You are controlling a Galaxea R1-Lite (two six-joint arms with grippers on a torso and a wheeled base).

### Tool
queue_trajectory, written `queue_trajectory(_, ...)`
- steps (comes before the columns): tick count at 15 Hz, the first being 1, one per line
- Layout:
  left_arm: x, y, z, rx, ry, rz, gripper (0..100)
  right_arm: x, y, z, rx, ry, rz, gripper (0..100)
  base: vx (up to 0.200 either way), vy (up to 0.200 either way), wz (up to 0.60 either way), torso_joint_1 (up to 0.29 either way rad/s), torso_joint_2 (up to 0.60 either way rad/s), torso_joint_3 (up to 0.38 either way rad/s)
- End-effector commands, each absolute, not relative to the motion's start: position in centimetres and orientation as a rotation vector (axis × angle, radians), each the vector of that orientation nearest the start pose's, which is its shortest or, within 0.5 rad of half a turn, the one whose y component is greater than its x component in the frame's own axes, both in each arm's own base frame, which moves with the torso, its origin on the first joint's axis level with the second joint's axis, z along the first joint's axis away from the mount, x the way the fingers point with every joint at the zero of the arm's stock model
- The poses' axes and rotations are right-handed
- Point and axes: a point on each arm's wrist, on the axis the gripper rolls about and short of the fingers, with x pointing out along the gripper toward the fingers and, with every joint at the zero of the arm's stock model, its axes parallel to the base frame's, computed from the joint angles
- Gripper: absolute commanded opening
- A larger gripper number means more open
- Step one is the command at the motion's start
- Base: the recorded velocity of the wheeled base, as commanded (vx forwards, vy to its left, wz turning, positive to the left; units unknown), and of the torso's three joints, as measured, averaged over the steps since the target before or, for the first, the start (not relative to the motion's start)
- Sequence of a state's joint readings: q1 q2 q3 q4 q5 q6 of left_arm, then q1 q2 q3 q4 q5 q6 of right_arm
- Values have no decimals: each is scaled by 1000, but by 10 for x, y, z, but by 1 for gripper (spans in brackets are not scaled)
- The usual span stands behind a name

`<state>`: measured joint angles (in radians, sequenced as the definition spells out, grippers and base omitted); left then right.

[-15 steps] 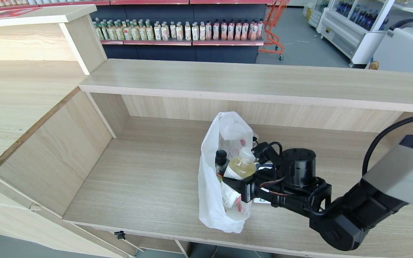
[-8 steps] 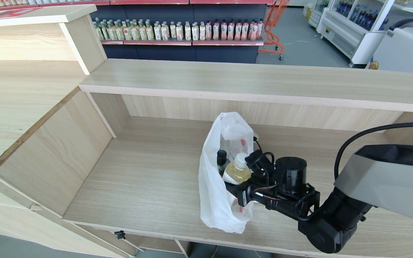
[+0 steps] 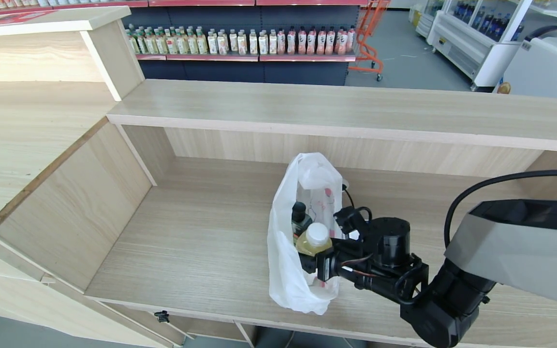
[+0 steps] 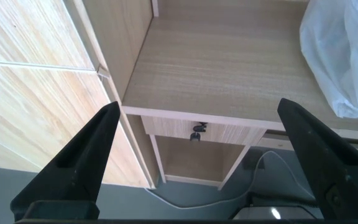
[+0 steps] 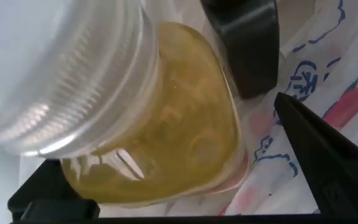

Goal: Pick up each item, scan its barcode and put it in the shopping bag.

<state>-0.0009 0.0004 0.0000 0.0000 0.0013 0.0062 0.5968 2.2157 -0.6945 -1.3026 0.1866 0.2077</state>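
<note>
A white plastic shopping bag (image 3: 285, 275) stands open on the lower wooden counter (image 3: 201, 241). Inside it are a dark bottle with a black cap (image 3: 299, 215) and a bottle of yellow drink with a white cap (image 3: 313, 238). My right gripper (image 3: 316, 261) reaches into the bag from the right and is open around the yellow bottle's body. In the right wrist view the yellow bottle (image 5: 154, 124) sits between the fingers (image 5: 328, 162), with the bag's printed plastic (image 5: 328, 93) behind it. My left gripper (image 4: 197, 162) hangs open near the counter's front edge, and the bag (image 4: 347, 56) is off to its side.
A raised wooden ledge (image 3: 346, 111) runs behind the lower counter, with a side wall (image 3: 75, 203) on the left. A thin black cable (image 3: 348, 194) lies behind the bag. Store shelves of bottles (image 3: 240, 41) stand far back. Bare counter lies left of the bag.
My right gripper has moved down and slightly left, and has opened around the yellow bottle deeper in the bag. The bag's top has settled a little.
</note>
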Motion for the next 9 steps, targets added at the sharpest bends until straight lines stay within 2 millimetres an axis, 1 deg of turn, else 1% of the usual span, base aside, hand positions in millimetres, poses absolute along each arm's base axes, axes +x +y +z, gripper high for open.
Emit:
queue_trajectory(1,-23,0,75,6,0,2,100,287,201,76,271,292,752,100,0,0,0,0,0,0)
queue_trajectory(2,-23,0,75,6,0,2,100,282,198,86,324,303,747,100,0,0,0,0,0,0)
queue_trajectory(3,-23,0,75,6,0,0,100,280,196,89,341,313,744,100,0,0,0,0,0,0)
queue_trajectory(4,-23,0,75,6,0,2,100,272,186,95,374,355,719,100,0,0,0,0,0,0)
queue_trajectory(5,-23,0,75,6,0,3,100,269,181,98,386,380,702,100,0,0,0,0,0,0)
queue_trajectory(7,-23,0,75,6,0,0,100,252,168,115,434,431,675,100,0,0,0,0,0,0)
queue_trajectory(9,-23,0,75,6,0,0,100,232,146,132,459,470,633,100,0,0,0,0,0,0)
